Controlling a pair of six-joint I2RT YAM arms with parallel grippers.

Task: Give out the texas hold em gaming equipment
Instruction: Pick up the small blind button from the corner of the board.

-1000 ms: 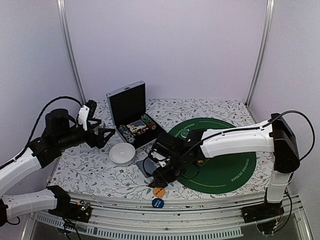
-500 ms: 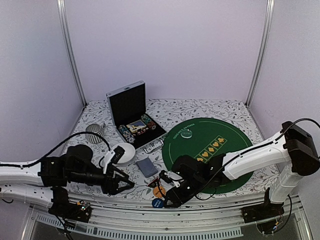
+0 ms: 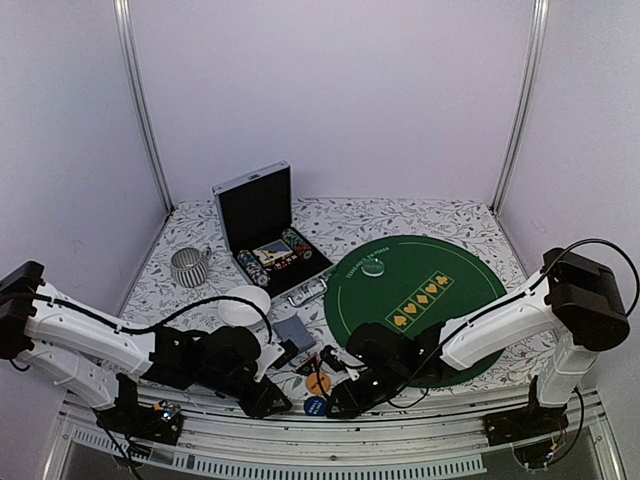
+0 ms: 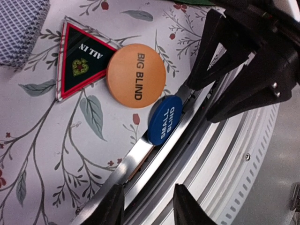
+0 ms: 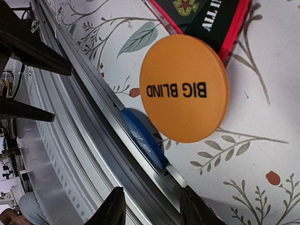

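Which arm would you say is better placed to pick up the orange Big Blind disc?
The right arm, probably: in the top view its open jaws sit beside the orange Big Blind disc, while the left arm's are farther off.

You can read "BIG BLIND" in black on the orange disc (image 4: 136,75) in the left wrist view, and "SMALL BLIND" in white on the blue disc (image 4: 165,120). The black red-edged triangle (image 4: 79,61) carries "ALL IN" in white beside a green emblem with a red star. Your right wrist view repeats "BIG BLIND" and shows only "ALL I" of the triangle's wording. Lettering along the green mat (image 3: 480,275) rim is too small to read.
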